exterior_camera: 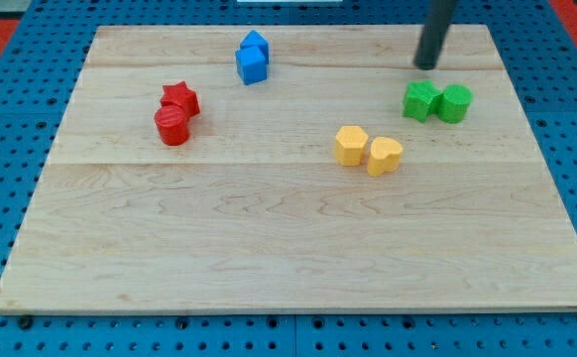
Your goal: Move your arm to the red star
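The red star [180, 97] (touching a red cylinder [172, 126]) lies on the wooden board [288, 248], far left of the tip [426, 65], which holds nothing.

my tip [426, 65] sits near the view's top right on the wooden board [288, 248], just above the green star [419, 100] & green cylinder [455, 103], which touch. red star [180, 97] is well apart at the view's left, touching the red cylinder [172, 125] below it. two blue blocks [253, 58] huddle top centre. two yellow blocks [368, 150] sit side by side, mid-right.
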